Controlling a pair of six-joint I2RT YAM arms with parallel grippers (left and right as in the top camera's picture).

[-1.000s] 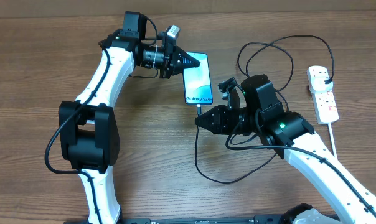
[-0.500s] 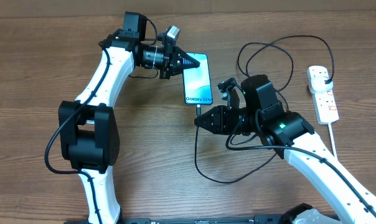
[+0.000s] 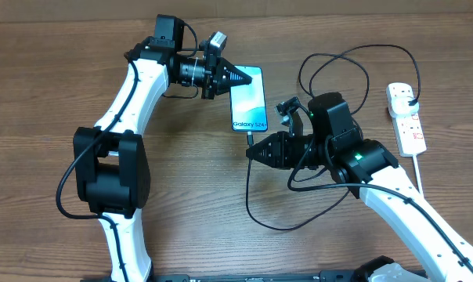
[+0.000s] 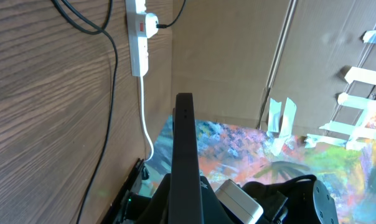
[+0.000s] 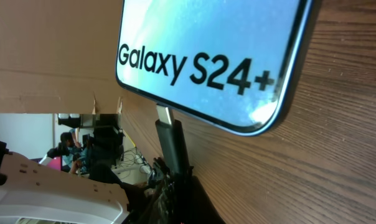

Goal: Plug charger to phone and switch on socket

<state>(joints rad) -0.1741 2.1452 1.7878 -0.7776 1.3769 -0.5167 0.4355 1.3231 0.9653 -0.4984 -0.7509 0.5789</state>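
The phone [image 3: 250, 99] is held face up above the table, its light blue screen reading "Galaxy S24+" in the right wrist view [image 5: 206, 50]. My left gripper [image 3: 238, 77] is shut, its tip over the phone's far part; in the left wrist view [image 4: 185, 124] its fingers form one closed bar. My right gripper [image 3: 254, 149] is shut on the charger plug [image 5: 170, 140], whose metal tip meets the phone's bottom edge with some metal still showing. The thin black charger cable [image 3: 261, 219] loops towards the white socket strip [image 3: 407, 119] at the far right.
The black cable makes large loops [image 3: 334, 63] behind my right arm and another in front of it. The strip's white cord [image 3: 419, 174] runs towards the table's front. A cardboard wall borders the table's far edge. The strip also shows in the left wrist view [image 4: 138, 37].
My right arm has barely moved, with the plug still at the phone's bottom edge. The left arm and the phone have not moved.
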